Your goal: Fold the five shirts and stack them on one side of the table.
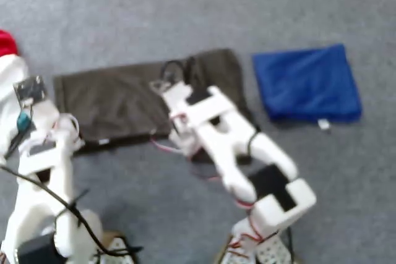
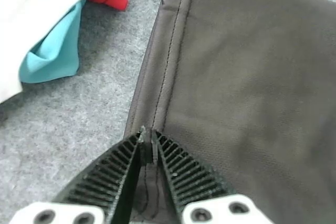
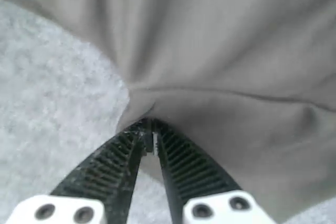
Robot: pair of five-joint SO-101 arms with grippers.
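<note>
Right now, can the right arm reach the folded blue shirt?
Probably not yet: the right pincer is shut on the dark shirt. Only the dark shirt's right end and bare table lie between it and the blue shirt, so once released, likely yes.

The left gripper [image 2: 149, 143] was clamped on the shirt [image 2: 252, 77] at its hemmed edge; the right gripper [image 3: 149, 136] pinched a fold of it near its middle.

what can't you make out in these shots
High view: the right arm covers the brown shirt's near right corner.
High view: the picture's edge cuts off the shirt pile, so its count is unclear.
Left wrist view: the left hand hides the hem it pinches.
</note>
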